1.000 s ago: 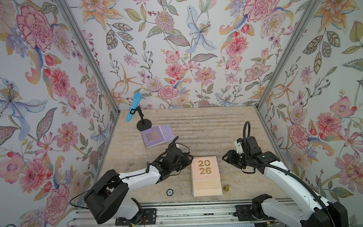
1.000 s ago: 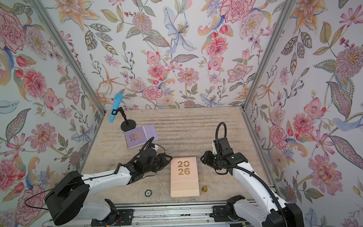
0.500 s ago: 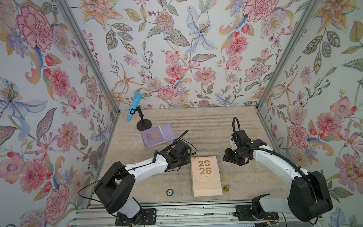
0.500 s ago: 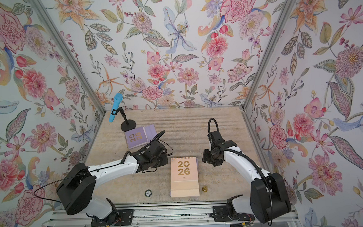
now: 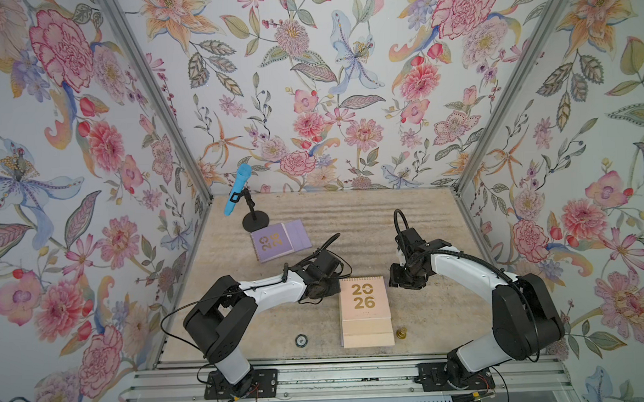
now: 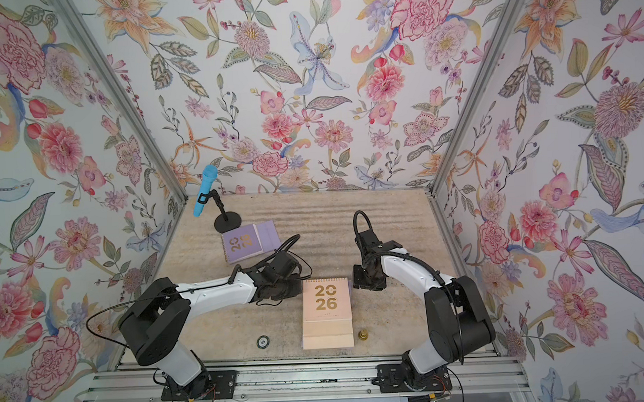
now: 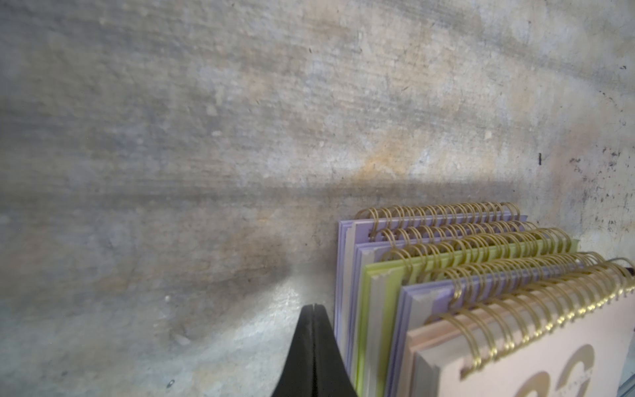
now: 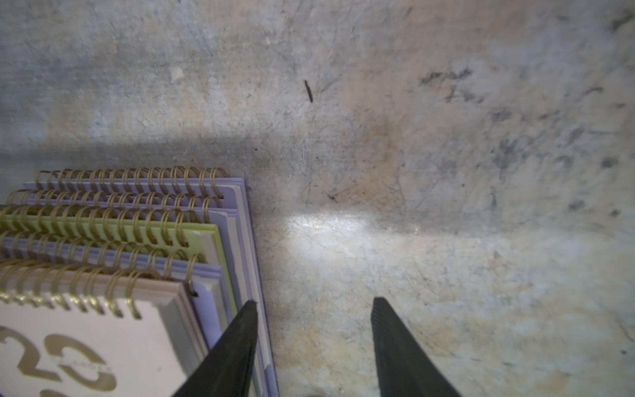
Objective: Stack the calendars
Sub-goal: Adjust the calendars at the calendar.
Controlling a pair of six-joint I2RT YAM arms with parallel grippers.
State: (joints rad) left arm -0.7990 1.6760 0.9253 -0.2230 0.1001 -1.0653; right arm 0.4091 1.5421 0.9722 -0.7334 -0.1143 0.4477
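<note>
A stack of calendars (image 5: 365,311) (image 6: 326,312) lies near the table's front middle, with a peach one (image 7: 532,343) (image 8: 86,330) on top. Lilac ones and a yellow-green one (image 7: 381,275) (image 8: 196,237) show beneath it. Their gold spirals are slightly staggered. One more lilac calendar (image 5: 279,242) (image 6: 250,241) lies apart at the back left. My left gripper (image 5: 329,287) (image 6: 290,284) (image 7: 313,309) is shut and empty, right beside the stack's left side. My right gripper (image 5: 404,280) (image 6: 365,281) (image 8: 314,301) is open at the stack's right side. One of its fingers (image 8: 240,337) rests against the stack's edge.
A blue microphone (image 5: 237,190) on a black stand (image 5: 255,220) is at the back left, just behind the lone lilac calendar. A small round disc (image 5: 300,340) and a small brass piece (image 5: 401,333) lie by the front edge. Floral walls enclose three sides.
My left gripper has shut and moved against the stack's left side. The right gripper, still open, has moved in to the stack's right side. Both elbows have swung inward.
</note>
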